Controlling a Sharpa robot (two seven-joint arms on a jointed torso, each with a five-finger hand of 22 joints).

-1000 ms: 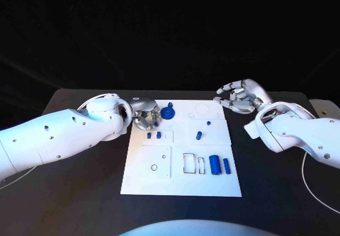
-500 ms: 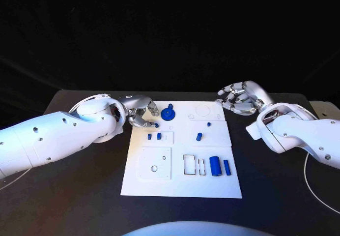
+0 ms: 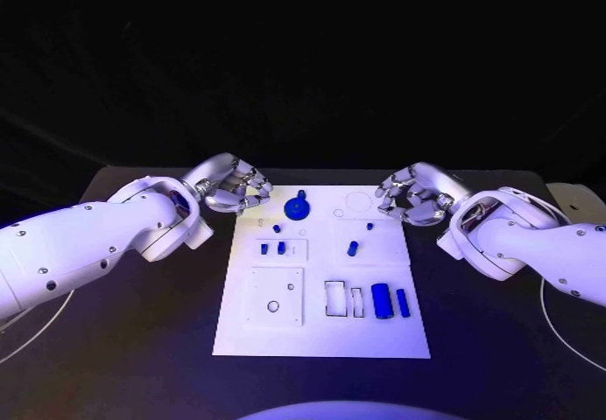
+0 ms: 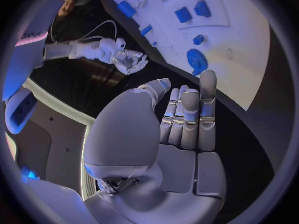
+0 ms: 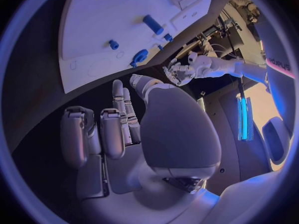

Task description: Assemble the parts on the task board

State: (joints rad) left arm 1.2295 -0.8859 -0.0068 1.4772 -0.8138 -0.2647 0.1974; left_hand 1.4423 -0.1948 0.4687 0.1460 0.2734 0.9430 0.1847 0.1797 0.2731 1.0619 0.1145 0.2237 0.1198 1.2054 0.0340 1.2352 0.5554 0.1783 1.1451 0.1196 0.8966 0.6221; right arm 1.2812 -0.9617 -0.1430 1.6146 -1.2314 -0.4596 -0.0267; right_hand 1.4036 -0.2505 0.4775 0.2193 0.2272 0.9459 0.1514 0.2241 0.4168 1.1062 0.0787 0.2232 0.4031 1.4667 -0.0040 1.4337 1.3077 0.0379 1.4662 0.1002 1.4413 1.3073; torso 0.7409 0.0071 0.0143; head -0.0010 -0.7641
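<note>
The task board (image 3: 322,324) lies flat in the middle of the black table (image 3: 126,350), its long side running away from the robot.

Left hand (image 3: 231,185): it hangs at the board's far left corner, its fingertips over the plate. In the left wrist view its fingers (image 4: 190,117) are partly curled, the thumb alongside, and nothing sits in the palm. The hand holds nothing. The white forearm comes in low from the left edge of the head view and angles up toward that corner.

Right hand (image 3: 413,194): it sits at the board's far right corner, at or just over the edge. In the right wrist view two fingers (image 5: 93,134) are curled in and the others reach out straight. No part is seen in it; the hand is empty and partly curled. The forearm enters from the right edge, bent at the wrist toward the board.

Parts on the board: a round blue gear-like piece (image 3: 298,206) sits near the far edge, between the two hands and touched by neither. Two small blue pegs (image 3: 271,248) stand side by side in a recessed panel on the left half. A small blue piece (image 3: 354,248) rests near the middle. Two blue cylinders (image 3: 391,302) lie side by side toward the near right, beside a rectangular cut-out (image 3: 337,297).
</note>
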